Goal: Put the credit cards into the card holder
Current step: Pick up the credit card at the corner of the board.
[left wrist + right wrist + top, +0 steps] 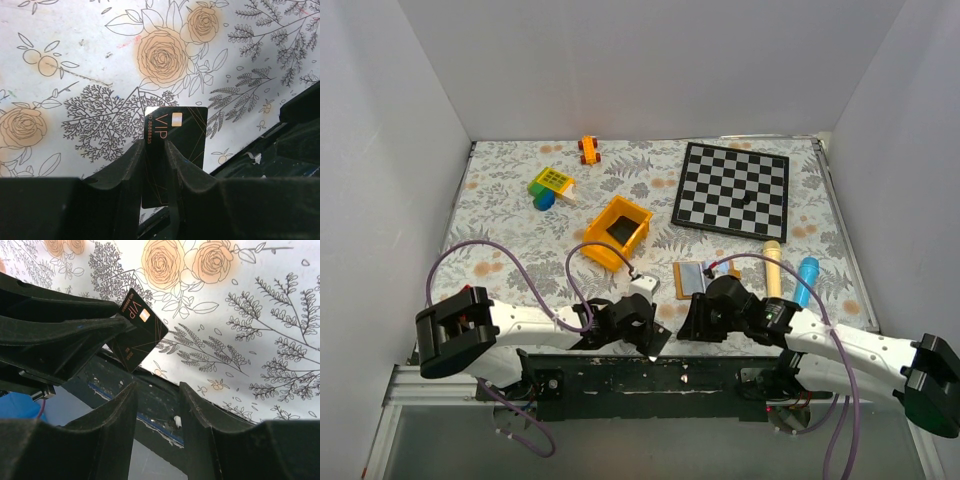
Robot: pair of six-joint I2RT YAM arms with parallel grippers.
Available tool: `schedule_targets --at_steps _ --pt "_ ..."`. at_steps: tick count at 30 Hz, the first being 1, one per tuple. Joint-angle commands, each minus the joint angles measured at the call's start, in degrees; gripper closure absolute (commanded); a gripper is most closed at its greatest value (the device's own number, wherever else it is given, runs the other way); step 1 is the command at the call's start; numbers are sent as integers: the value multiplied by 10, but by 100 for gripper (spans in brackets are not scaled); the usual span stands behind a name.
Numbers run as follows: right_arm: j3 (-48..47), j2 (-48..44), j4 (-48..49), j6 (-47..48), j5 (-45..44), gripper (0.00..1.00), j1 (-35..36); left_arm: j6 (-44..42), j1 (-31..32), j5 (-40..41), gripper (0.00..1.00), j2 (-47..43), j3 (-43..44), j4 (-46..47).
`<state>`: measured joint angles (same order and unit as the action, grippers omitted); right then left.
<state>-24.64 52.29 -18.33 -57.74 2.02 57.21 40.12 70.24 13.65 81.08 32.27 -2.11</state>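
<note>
- Currently one black card [176,131], lettered VIP in gold, is positioned flat under the fingers of the left gripper [155,150].
- Those jaws are sitting almost together, over the card's face, with a small gap between them.
- The card is hanging over the table's near edge, where the floral cloth [75,60] is meeting the dark rail [620,385]; whether it is touching the cloth I cannot tell.
- Seen from the right wrist, the card is showing tilted, one corner pointing down at the rail.
- The right gripper [157,392] is hovering just beside the left one, its jaws standing partly apart and holding nothing.
- The holder [692,278] is lying open on the cloth just beyond the right gripper, its grey inside facing up, near the card but apart from it.
- A wooden stick [772,268] and a blue tube [806,280] are lying side by side to the holder's right.
- A yellow bin [617,232] is sitting further back to the left, and a chequered board [732,190] further back to the right.
- An orange toy car [589,150] and a yellow-green toy [550,183] are resting near the far edge.
</note>
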Motion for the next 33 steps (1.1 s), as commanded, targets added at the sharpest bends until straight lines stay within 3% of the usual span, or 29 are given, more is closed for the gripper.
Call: schedule_targets --at_steps 1,20,28,33 --pt "3 -11 2 -38 -9 53 17 7 14 -20 78 1 -20 -11" --pt "57 47 106 -192 -37 53 91 27 35 -12 78 -6 -33 -11" --pt "70 117 210 -246 -61 53 120 20 36 -21 78 -6 -28 -12" --pt "50 167 226 -258 -68 53 130 17 36 -29 78 -7 -28 -13"
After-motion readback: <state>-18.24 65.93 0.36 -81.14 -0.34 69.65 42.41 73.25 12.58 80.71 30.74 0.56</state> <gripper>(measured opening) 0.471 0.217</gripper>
